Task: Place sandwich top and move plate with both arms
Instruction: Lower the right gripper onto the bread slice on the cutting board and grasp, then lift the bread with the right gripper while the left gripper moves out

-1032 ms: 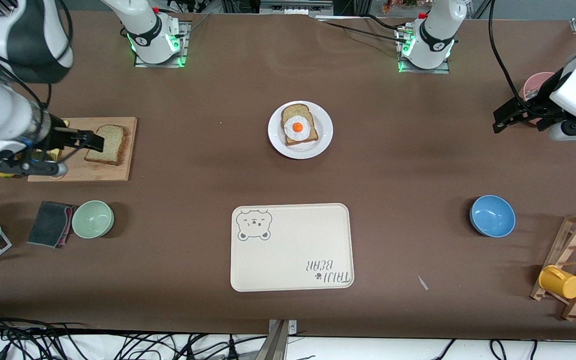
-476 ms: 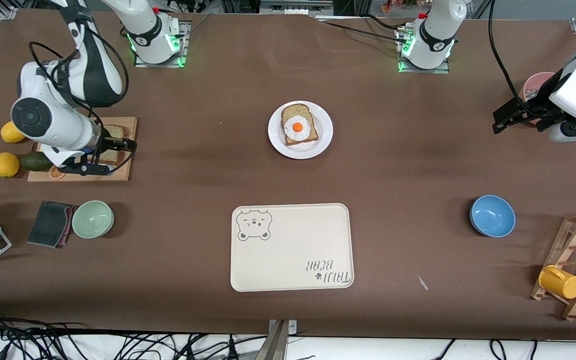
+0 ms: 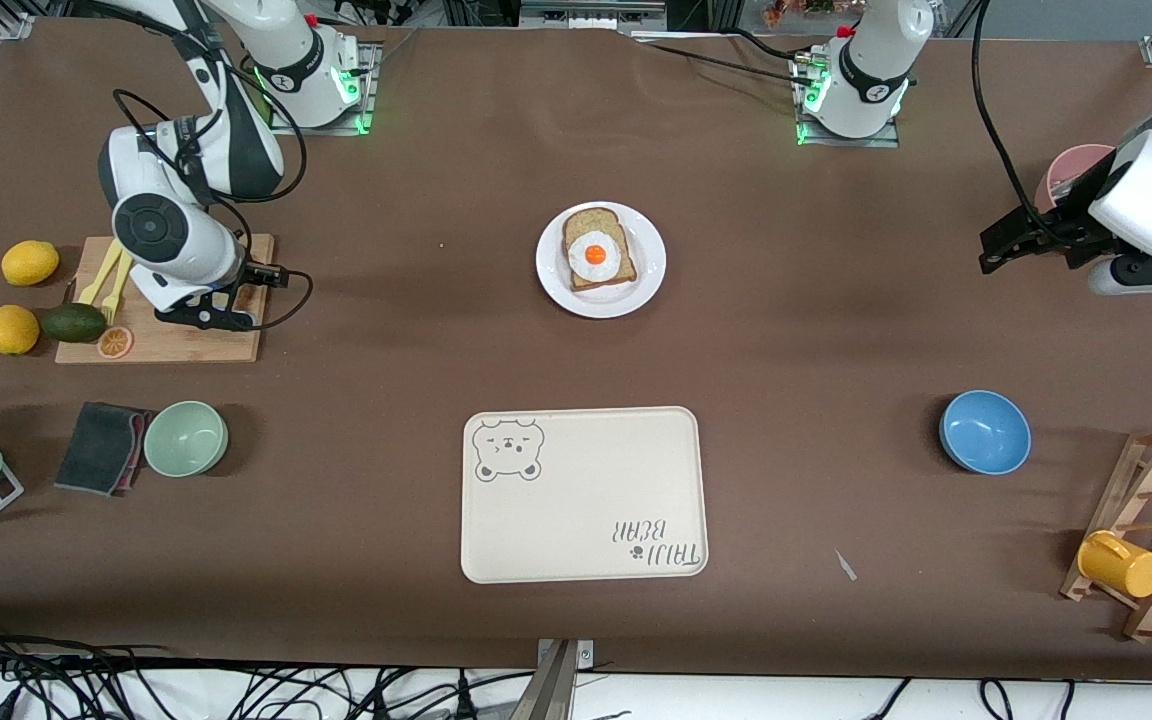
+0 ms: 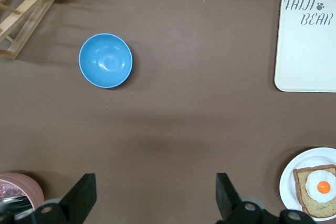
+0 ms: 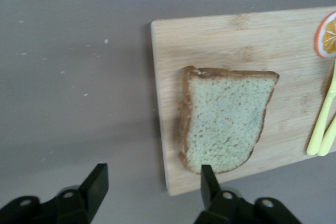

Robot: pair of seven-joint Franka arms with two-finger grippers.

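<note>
The sandwich top (image 5: 226, 119), a speckled tan slice with a brown crust, lies flat on the wooden cutting board (image 5: 220, 40). In the front view my right arm's wrist hides it. My right gripper (image 5: 152, 182) is open and empty above the board's edge that faces the table's middle (image 3: 236, 295); one finger (image 5: 208, 178) is over the slice's rounded end, the other over bare table. The white plate (image 3: 648, 285) holds the twin slice with the fried egg (image 3: 596, 255) and also shows in the left wrist view (image 4: 290, 182). My left gripper (image 3: 1011, 245) is open and empty, up over the table's left-arm end (image 4: 155, 195).
The board (image 3: 166, 342) also carries yellow forks (image 3: 106, 275) and an orange slice (image 3: 115, 342); lemons (image 3: 12, 329) and an avocado (image 3: 73, 322) lie beside it. The cream bear tray (image 3: 584, 493), a green bowl (image 3: 185, 437), a blue bowl (image 3: 984, 431) and a mug rack (image 3: 1146, 545) lie nearer the camera.
My right arm has swung along the board toward the table's middle, so its wrist now covers the slice and uncovers the fruit. My left gripper has shifted slightly.
</note>
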